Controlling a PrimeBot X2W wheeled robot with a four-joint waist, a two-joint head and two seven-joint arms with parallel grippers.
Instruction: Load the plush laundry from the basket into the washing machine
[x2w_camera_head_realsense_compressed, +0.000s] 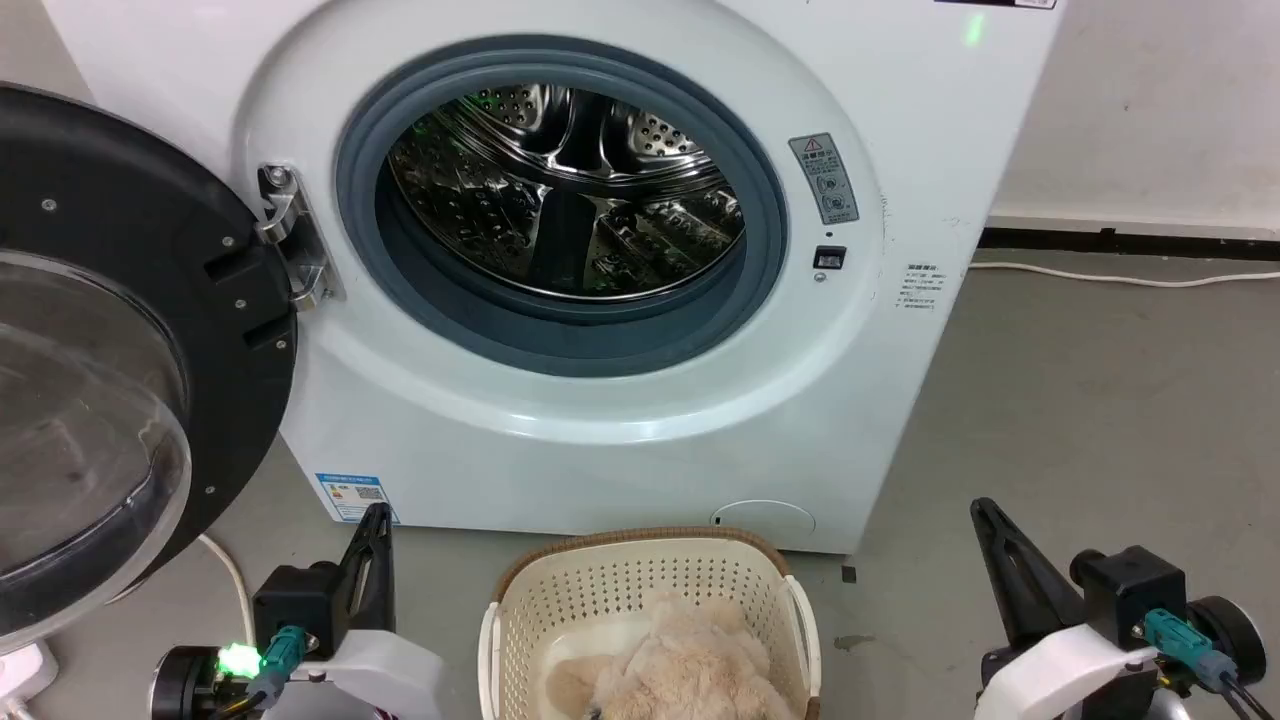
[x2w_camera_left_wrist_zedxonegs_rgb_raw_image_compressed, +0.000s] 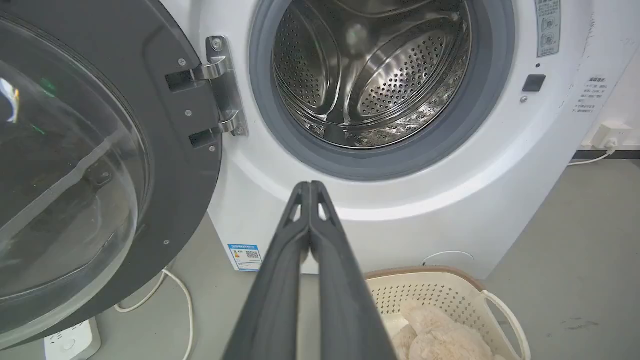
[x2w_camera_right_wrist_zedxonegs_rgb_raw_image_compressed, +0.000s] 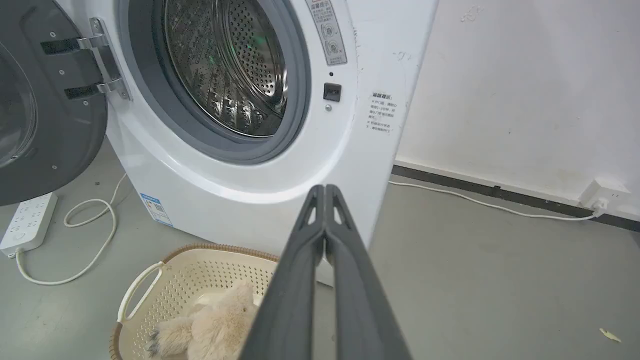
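The shaggy beige plush laundry (x2w_camera_head_realsense_compressed: 690, 665) lies in the cream perforated basket (x2w_camera_head_realsense_compressed: 560, 590) on the floor, straight below the washing machine (x2w_camera_head_realsense_compressed: 640, 440). Its round door (x2w_camera_head_realsense_compressed: 120, 340) hangs open to the left, and the steel drum (x2w_camera_head_realsense_compressed: 565, 190) looks empty. My left gripper (x2w_camera_head_realsense_compressed: 378, 515) is shut with nothing in it, low at the left of the basket. Off to the basket's right, my right gripper (x2w_camera_head_realsense_compressed: 982, 507) is also shut and holds nothing. The left wrist view has the plush laundry (x2w_camera_left_wrist_zedxonegs_rgb_raw_image_compressed: 440, 335) and basket (x2w_camera_left_wrist_zedxonegs_rgb_raw_image_compressed: 450, 290) beside my shut fingertips (x2w_camera_left_wrist_zedxonegs_rgb_raw_image_compressed: 310, 186). The right wrist view has the plush laundry (x2w_camera_right_wrist_zedxonegs_rgb_raw_image_compressed: 215, 325) left of the fingertips (x2w_camera_right_wrist_zedxonegs_rgb_raw_image_compressed: 324, 189).
A white power strip (x2w_camera_right_wrist_zedxonegs_rgb_raw_image_compressed: 27, 222) and its looped cable (x2w_camera_right_wrist_zedxonegs_rgb_raw_image_compressed: 90, 235) lie on the grey floor under the open door. Another cable (x2w_camera_head_realsense_compressed: 1120, 275) runs along the wall's dark skirting at the right to a wall socket (x2w_camera_right_wrist_zedxonegs_rgb_raw_image_compressed: 602, 192). Bare floor stretches right of the machine.
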